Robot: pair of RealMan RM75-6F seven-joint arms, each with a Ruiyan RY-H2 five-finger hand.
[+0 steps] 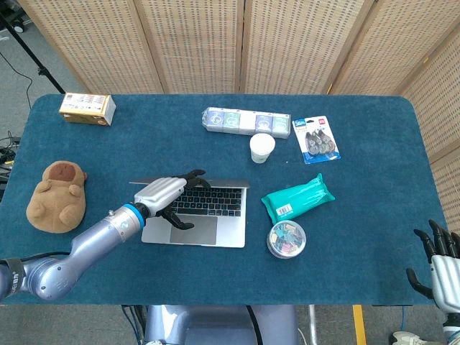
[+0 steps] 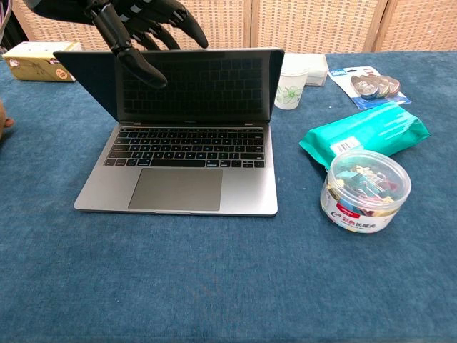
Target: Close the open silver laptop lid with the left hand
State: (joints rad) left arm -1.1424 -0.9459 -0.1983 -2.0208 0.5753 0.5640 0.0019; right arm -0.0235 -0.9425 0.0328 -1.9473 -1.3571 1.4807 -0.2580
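- The left hand [image 2: 139, 28] sits at the top edge of the lid near its middle, dark fingers [image 2: 187, 23] spread apart and draped over the rim, thumb [image 2: 140, 66] lying down the screen side; it presses on the lid rather than gripping it
- The open silver laptop [image 2: 182, 153] lies in the middle of the blue felt-covered table [image 2: 228, 286], its lid tilted forward past upright and leaning over the keyboard, base flat
- In my judgement the closing is partly done, and the push is best carried on down and toward the robot along the lid's arc, with the fingers kept on the back of the rim
- The thumb is on the screen side, so it should slip out before the lid meets the keyboard, or it risks being caught between the two
- Pressing near one corner instead could twist the lid or slide the base; staying near the middle of the rim would even the load
- The white paper cup [image 2: 290, 87] stands just beside the lid's right corner, apart from it, and the round clear tub of binder clips [image 2: 365, 191] sits well to the right
- The right hand [image 1: 440, 266] hangs off the table's near right edge, fingers apart, holding nothing
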